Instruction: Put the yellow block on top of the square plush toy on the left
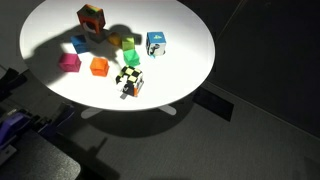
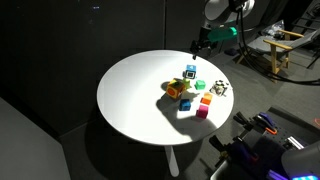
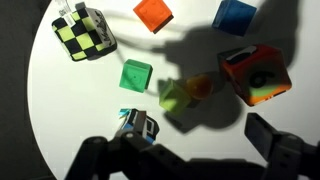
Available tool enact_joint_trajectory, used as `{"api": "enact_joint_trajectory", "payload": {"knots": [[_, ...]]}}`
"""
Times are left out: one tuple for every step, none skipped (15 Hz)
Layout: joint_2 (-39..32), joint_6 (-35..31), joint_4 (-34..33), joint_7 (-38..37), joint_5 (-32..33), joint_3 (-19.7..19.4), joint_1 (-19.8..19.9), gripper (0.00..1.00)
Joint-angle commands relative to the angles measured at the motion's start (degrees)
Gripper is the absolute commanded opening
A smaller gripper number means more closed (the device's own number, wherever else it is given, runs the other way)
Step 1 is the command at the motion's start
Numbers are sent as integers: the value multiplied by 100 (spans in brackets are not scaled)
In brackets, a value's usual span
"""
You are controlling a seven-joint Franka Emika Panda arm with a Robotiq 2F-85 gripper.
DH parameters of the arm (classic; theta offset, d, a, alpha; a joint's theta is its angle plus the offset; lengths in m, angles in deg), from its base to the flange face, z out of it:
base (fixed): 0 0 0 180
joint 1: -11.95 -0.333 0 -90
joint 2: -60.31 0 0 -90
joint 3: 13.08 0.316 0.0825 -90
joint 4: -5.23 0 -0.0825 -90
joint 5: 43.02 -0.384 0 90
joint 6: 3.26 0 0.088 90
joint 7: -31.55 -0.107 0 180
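The yellow block (image 3: 175, 96) is a small pale yellow-green cube lying in shadow at the middle of the wrist view, touching a round yellow-orange piece (image 3: 199, 86). The square plush toy (image 3: 256, 74), orange with a green patch, sits just right of them. In an exterior view the plush toy (image 1: 91, 16) stands at the far edge of the cluster, with the yellow block (image 1: 127, 42) nearer the middle. My gripper (image 3: 190, 146) hovers above the blocks, open and empty, and its dark fingers (image 3: 274, 138) are spread wide. In an exterior view the gripper (image 2: 204, 42) hangs above the table's far rim.
Around them on the round white table (image 1: 190, 70) lie a green block (image 3: 135, 76), a black-and-white checkered cube (image 3: 83, 32), a blue-and-white cube (image 3: 138, 124), an orange block (image 3: 153, 14) and a blue block (image 3: 235, 14). A pink block (image 1: 69, 62) lies near the edge.
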Motion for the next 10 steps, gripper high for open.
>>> {"api": "enact_joint_trajectory", "payload": {"knots": [[-202,-169,-14,-330,47,-110,43,100],[-268,-203,-24,-367,8,-141,65,100],[-328,-217,-38,-411,-16,-171,79,100],[-403,-238,-55,-464,-58,-198,100,100],[-464,-265,-65,-520,-78,-225,118,100],[-525,-301,-66,-555,-112,-245,145,100],[-573,-334,-58,-566,-151,-260,172,100],[-629,-342,-60,-572,-189,-280,199,100],[-682,-344,-68,-581,-209,-303,219,100],[-734,-354,-72,-565,-223,-324,249,100]]}}
